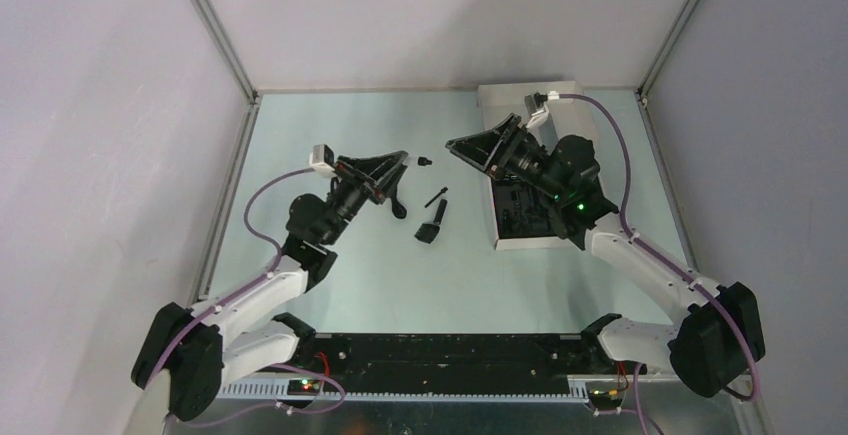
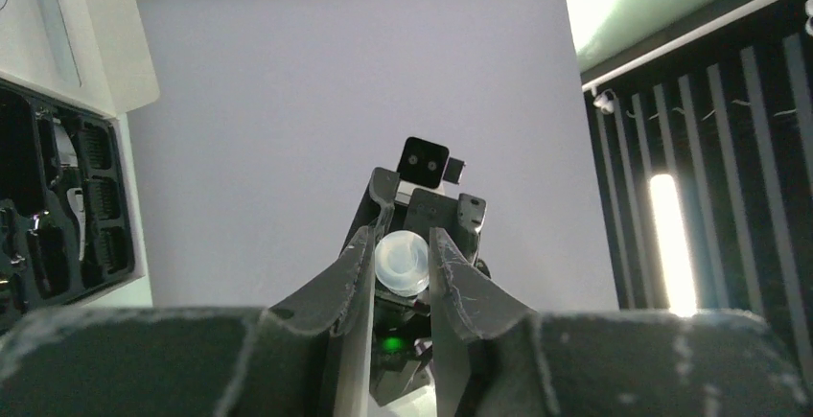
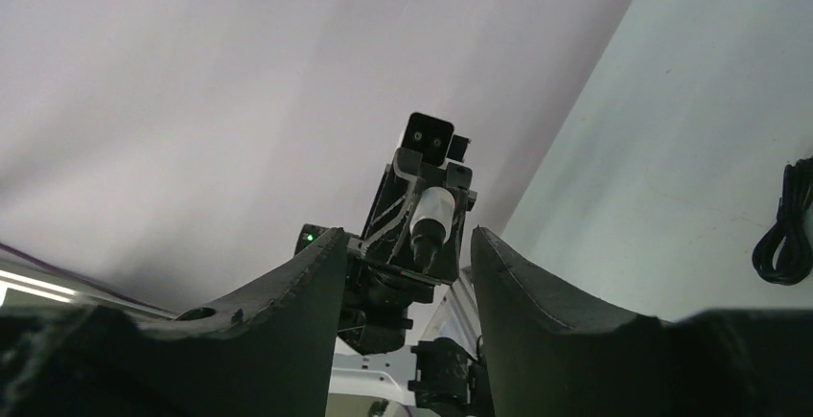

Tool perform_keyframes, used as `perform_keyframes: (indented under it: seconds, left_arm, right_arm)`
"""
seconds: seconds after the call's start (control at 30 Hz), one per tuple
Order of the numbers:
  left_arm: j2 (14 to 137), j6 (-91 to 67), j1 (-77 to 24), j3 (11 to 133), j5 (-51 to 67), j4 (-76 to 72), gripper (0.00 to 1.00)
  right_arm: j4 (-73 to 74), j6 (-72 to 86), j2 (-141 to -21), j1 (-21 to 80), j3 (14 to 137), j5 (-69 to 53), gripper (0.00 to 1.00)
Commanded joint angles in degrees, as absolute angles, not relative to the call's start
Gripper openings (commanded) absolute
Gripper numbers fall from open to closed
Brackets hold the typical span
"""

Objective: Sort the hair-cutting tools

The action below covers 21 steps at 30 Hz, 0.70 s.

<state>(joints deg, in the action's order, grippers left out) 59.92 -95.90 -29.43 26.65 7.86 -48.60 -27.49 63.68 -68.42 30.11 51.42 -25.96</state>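
My left gripper [image 1: 405, 161] [image 2: 401, 237] hangs above the table, shut on a small translucent white bottle [image 2: 403, 262] [image 3: 431, 212]. Its black tip [image 1: 424, 162] points at my right gripper [image 1: 452, 145] [image 3: 405, 235]. The right gripper faces it a short way off, open, with nothing between its fingers. On the table below lie a thin black stick-brush [image 1: 436, 198], a short black attachment [image 1: 430, 226] and a black coiled cord [image 1: 399, 203] [image 3: 786, 230]. No clipper shows in these views.
A white box with a black moulded insert [image 1: 528, 217] [image 2: 58, 196] lies under the right arm, several black pieces in its slots. Its white lid [image 1: 505, 97] rests at the back. Grey walls with metal frame rails close the table in.
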Motion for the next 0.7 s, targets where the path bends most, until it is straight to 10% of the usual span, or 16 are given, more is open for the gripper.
perform_keyframes:
  seconds: [0.0, 0.67]
  left_arm:
    - [59.6, -101.2, -30.8, 25.7, 2.5, -52.6, 0.16]
    - [60.6, -106.9, -34.4, 26.2, -3.4, -50.3, 0.16]
  right_arm:
    - [-28.3, 57.4, -68.4, 33.2, 51.7, -22.4, 0.54]
    - [-28.1, 48.1, -70.2, 38.0, 52.8, -17.9, 0.41]
